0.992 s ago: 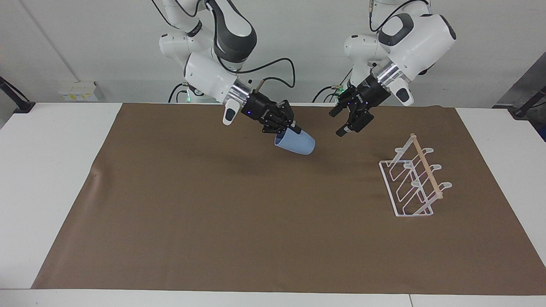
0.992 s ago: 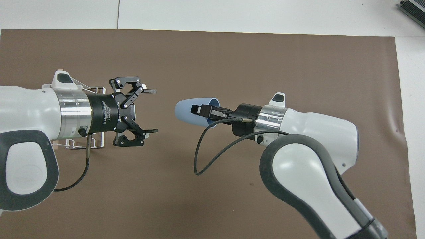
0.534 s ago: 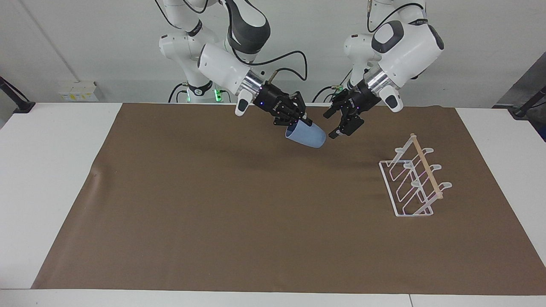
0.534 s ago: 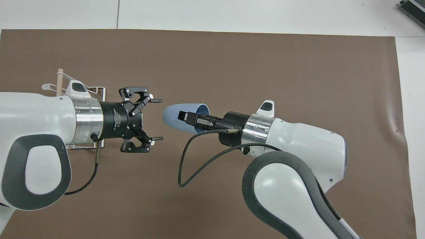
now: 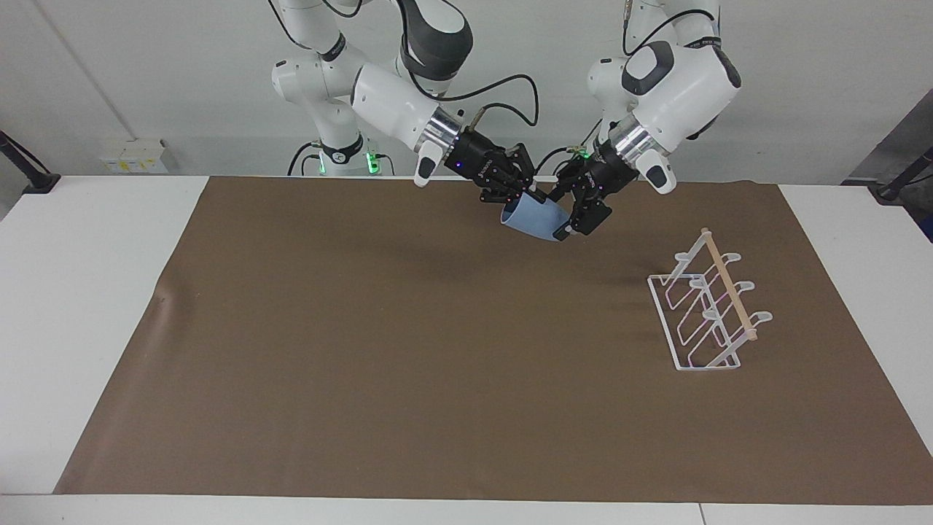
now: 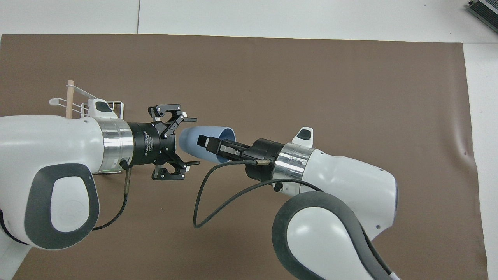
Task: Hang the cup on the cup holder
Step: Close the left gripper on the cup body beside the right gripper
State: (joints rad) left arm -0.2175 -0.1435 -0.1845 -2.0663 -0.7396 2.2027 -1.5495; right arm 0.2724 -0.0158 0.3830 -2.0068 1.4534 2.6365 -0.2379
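The light-blue cup hangs on its side over the mat, closed end toward the left arm's end of the table. My right gripper is shut on the cup's rim wall, one finger inside the mouth. My left gripper is open, with a finger on each side of the cup's closed end and a gap showing on both sides. The white wire cup holder stands on the mat toward the left arm's end. In the overhead view the cup holder is mostly hidden under the left arm.
A brown mat covers most of the white table. A black cable loops down from the right wrist. A grey object lies at the table's corner farthest from the robots, at the right arm's end.
Both arms have closed in on each other. The right gripper carried the cup toward the left gripper, and the cup's closed end now lies between the left gripper's open fingers.
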